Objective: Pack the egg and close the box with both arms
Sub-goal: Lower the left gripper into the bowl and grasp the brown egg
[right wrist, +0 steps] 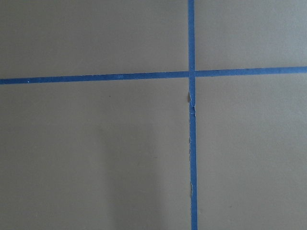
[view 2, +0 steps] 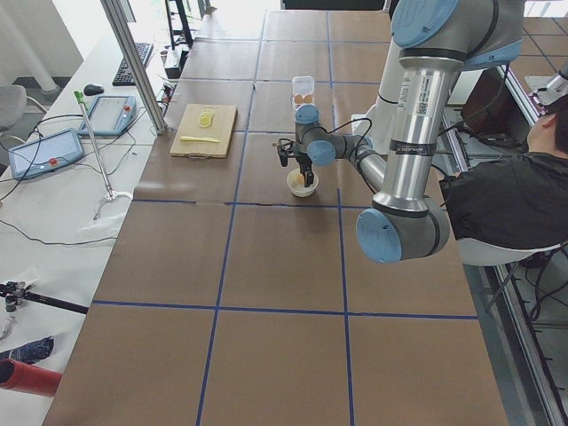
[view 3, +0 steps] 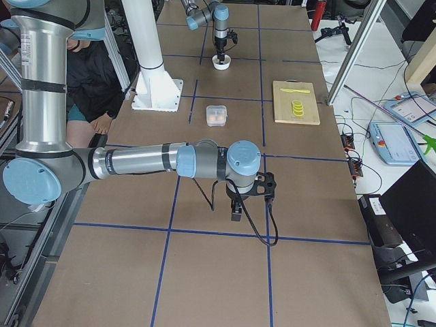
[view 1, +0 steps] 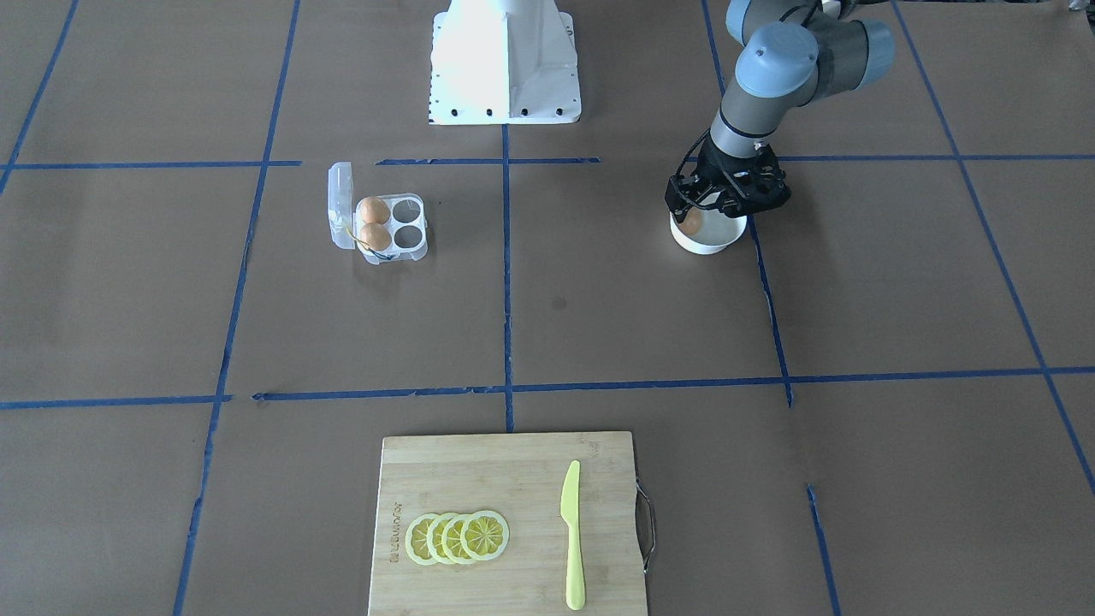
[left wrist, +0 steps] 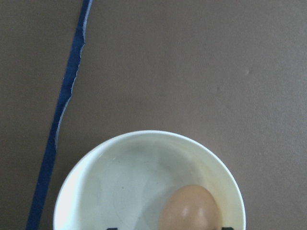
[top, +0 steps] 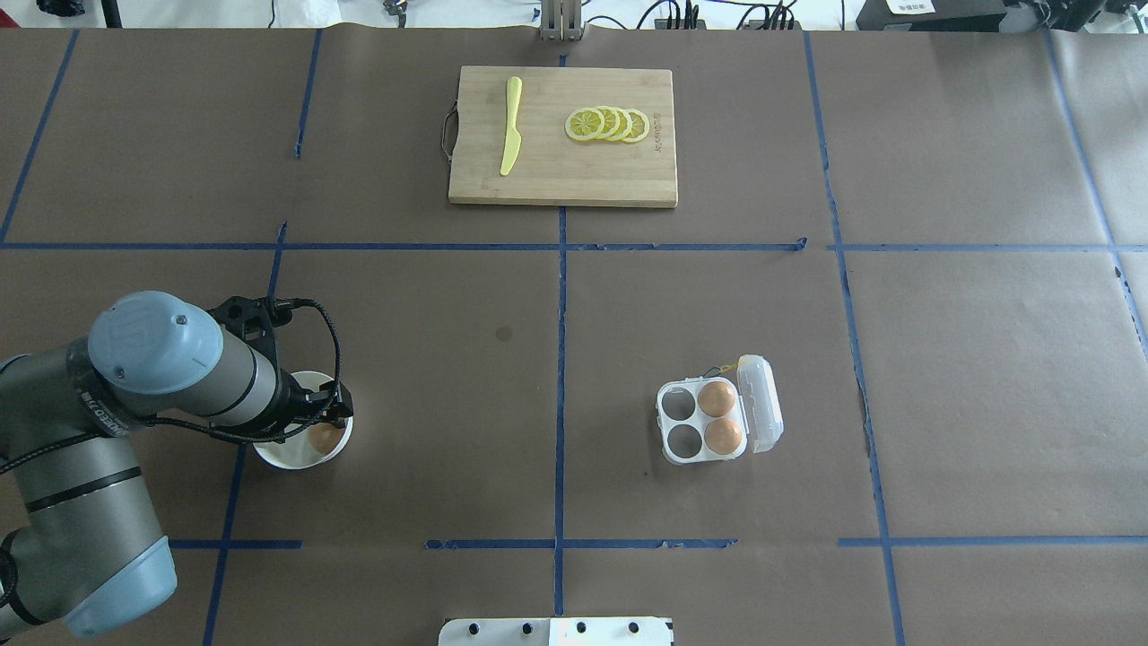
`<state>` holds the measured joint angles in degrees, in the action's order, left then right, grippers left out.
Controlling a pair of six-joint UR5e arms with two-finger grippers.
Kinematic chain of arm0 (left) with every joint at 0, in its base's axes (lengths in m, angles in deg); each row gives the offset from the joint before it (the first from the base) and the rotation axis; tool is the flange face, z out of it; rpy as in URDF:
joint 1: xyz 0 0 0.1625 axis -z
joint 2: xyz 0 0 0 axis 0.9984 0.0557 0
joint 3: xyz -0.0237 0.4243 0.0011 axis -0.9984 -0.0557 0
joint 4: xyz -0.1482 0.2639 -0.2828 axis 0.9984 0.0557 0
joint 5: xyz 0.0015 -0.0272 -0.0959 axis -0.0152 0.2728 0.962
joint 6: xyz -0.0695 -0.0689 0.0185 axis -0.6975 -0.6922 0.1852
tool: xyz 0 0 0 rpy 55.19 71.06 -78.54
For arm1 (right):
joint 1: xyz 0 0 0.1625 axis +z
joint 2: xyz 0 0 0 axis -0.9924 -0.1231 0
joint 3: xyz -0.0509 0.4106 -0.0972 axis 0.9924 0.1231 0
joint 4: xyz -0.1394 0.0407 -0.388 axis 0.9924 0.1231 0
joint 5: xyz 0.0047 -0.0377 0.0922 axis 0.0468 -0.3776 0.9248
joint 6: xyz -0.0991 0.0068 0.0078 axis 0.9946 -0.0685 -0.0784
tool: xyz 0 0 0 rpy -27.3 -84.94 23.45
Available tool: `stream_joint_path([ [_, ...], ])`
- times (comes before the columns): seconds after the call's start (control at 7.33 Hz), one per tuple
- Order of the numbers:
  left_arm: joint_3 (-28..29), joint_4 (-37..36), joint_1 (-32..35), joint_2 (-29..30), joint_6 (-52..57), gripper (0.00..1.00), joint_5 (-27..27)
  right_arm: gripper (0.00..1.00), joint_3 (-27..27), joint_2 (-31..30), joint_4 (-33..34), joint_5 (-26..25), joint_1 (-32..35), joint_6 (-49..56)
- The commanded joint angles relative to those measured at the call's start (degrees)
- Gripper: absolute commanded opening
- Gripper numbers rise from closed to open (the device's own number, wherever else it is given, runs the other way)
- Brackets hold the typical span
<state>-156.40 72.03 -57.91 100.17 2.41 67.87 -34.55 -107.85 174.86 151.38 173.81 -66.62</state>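
Observation:
A tan egg (top: 325, 437) lies in a white bowl (top: 273, 453) at the left of the overhead view. My left gripper (top: 309, 422) hovers just over the bowl, open, with its fingertips apart on either side of the egg (left wrist: 188, 209). The clear egg box (top: 682, 420) stands right of centre, its lid (top: 758, 404) swung open. Two eggs (top: 717, 398) (top: 723, 435) fill the cells next to the lid; the other two cells hold nothing. My right gripper (view 3: 236, 208) shows only in the exterior right view, high over bare table far from the box; I cannot tell whether it is open.
A wooden cutting board (top: 562, 170) with a yellow knife (top: 510, 126) and lemon slices (top: 608, 124) lies at the far side. The white base block (view 1: 505, 68) stands between the arms. Blue tape lines cross the brown table. A person (view 2: 506, 195) sits beside the robot.

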Motion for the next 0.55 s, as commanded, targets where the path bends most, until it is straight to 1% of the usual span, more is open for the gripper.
stream_joint_path([
  [0.0, 1.3, 2.1, 0.0, -0.1, 0.1, 0.76, 0.0, 1.00, -0.3, 0.0, 0.1, 0.2, 0.0, 0.0],
  [0.41, 1.4, 2.3, 0.0, -0.3, 0.9, 0.74, 0.0, 1.00, -0.3, 0.0, 0.0, 0.1, 0.0, 0.0],
])
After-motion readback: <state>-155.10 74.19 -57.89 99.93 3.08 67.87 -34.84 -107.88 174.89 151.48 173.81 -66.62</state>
